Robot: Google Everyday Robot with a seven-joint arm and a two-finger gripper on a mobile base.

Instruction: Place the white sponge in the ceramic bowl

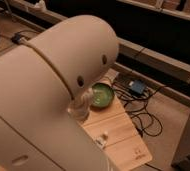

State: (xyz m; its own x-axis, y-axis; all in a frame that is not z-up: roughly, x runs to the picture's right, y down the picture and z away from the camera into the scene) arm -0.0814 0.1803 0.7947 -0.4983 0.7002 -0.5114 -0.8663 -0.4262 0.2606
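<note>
- The gripper is out of sight. The arm (48, 85), a big white shell, fills everything from 6 o'clock round to 11 o'clock, so I cannot tell how far open the gripper is or whether it holds anything.
- A short white stub (80, 106) pokes out from under the arm and covers the bowl's edge at about 9 o'clock.
- The white sponge (102, 140) lies on the wooden board (120, 125), right against the arm's outline.
- It sits at about 6 o'clock from the bowl and apart from it, with bare wood between them.
- It is a tiny pale speck from here, and I cannot tell which way its long axis points.
- The ceramic bowl (104, 96) is glossy green and sits upright at the board's 12 o'clock end. Its inside shows only glaze.
- Off at 2 o'clock from the bowl there is a small blue box (137, 88) on the floor.
- Black cables (144, 118) trail from the box and loop down past the board's 3 o'clock edge.
- A long dark rail (153, 57) runs behind it all, from 11 o'clock across to 3 o'clock.
- The arm's bulk blocks the view of the board's whole 9 o'clock side.
</note>
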